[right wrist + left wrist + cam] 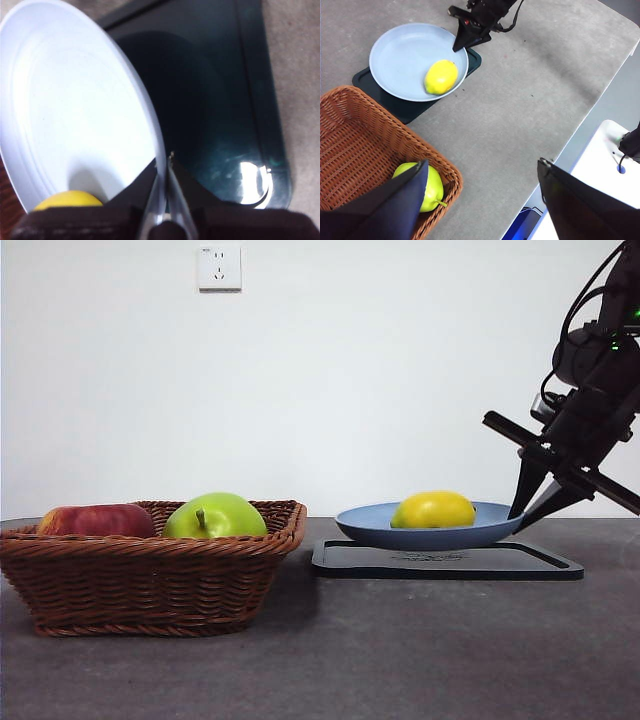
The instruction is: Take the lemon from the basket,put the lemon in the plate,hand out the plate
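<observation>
- my right gripper (162, 165) is pinching the plate (365, 520) rim, plate's over the black tray (345, 560)
- lemon (433, 510) sits in it
- left gripper (482, 195) hangs wide open above the basket (150, 575)

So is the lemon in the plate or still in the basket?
In the plate: the lemon lies inside its rim, away from the basket.

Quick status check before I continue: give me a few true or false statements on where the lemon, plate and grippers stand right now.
1. The lemon lies in the plate. True.
2. The right gripper grips the plate's rim. True.
3. The left gripper holds the green apple. False: it is open, holding nothing.
4. The basket is empty. False: it holds the green apple and a red apple.
5. The plate is over the black tray. True.
</observation>
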`<state>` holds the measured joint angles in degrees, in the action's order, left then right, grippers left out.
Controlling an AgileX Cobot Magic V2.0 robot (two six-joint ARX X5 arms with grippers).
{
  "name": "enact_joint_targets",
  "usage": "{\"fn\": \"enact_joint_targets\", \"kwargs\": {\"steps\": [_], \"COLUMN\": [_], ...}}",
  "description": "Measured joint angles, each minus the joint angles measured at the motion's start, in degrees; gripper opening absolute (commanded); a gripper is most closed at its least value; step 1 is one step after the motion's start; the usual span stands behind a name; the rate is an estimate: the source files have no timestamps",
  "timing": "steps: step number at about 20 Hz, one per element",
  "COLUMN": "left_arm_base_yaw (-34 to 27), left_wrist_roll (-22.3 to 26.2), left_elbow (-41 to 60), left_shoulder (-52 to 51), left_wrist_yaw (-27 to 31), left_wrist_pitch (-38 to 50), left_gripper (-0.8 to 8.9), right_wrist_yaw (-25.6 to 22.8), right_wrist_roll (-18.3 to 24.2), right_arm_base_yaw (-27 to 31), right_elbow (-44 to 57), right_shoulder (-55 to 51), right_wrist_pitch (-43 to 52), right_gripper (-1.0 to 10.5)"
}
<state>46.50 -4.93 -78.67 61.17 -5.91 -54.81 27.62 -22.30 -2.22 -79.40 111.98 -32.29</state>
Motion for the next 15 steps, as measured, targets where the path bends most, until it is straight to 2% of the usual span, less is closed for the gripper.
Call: {"fn": "enact_joint_targets", "kwargs": {"steps": [3,7,10,13,15], "left_arm_base_yaw": [0.0,0.0,0.0,0.0,0.0], "left_wrist_roll": [0.0,0.0,0.0,0.0,0.0], "left_elbow": [0.0,0.0,0.0,0.0,0.0], "left_shoulder": [0.0,0.0,0.0,0.0,0.0], "left_wrist_yaw": [0.0,0.0,0.0,0.7,3.7], "left_wrist_pitch": [0.0,0.0,0.0,0.0,0.0], "left_gripper": [3.76,3.76,3.76,3.76,3.74], "right_wrist_yaw": [-0.2,-3.3,-3.4,-3.1,-1.5], "right_wrist_roll": [0.0,0.5,1.2,2.5,3.6], "right_arm_base_yaw": [0.0,0.0,0.0,0.3,0.4], "right_elbow": [0.0,0.0,0.0,-0.1,-0.1], "right_shoulder": [1.5,1.9,2.0,1.7,-0.4], "right_wrist_pitch": [0.0,0.1,0.0,-0.8,-2.0], "right_gripper": [0.1,1.5,2.3,2.4,2.3]}}
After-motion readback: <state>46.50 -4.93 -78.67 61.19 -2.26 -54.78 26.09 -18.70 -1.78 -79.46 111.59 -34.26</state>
